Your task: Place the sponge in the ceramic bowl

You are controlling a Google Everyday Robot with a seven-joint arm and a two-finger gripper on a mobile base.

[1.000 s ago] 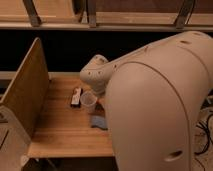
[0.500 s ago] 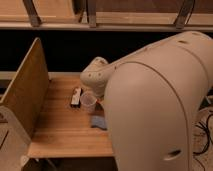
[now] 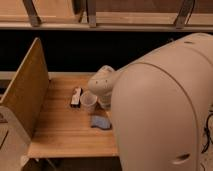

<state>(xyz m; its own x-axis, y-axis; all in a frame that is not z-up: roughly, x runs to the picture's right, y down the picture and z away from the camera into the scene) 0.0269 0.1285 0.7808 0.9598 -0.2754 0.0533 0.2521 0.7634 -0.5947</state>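
Camera view from above and behind the robot. The pale, rounded arm (image 3: 160, 105) fills the right half of the view and hides the right part of the wooden table (image 3: 55, 132). The arm's rounded end joint (image 3: 101, 82) reaches left over the table's middle; below it the gripper (image 3: 104, 102) points down at the table, just right of the cup (image 3: 88, 100) and behind the sponge (image 3: 100, 122). Whether the gripper is open or closed cannot be told, as it shows only as a pale shape under the joint, and nothing can be seen held in it. The sponge, a small flat blue-grey pad, lies on the tabletop near the front, just beside the arm's edge, in front of the cup and apart from it. The cup, pale and translucent, stands upright with its mouth up. A narrow dark-and-white oblong (image 3: 76, 96) lies just left of the cup, its long side running front to back; whether the two touch cannot be told. A tall wooden panel (image 3: 25, 95) stands on edge along the table's left side. Behind the table is a dark gap, and above it a pale wooden shelf (image 3: 125, 22) crossed by slanted metal struts (image 3: 31, 12). Dark cables (image 3: 206, 137) show at the right edge.
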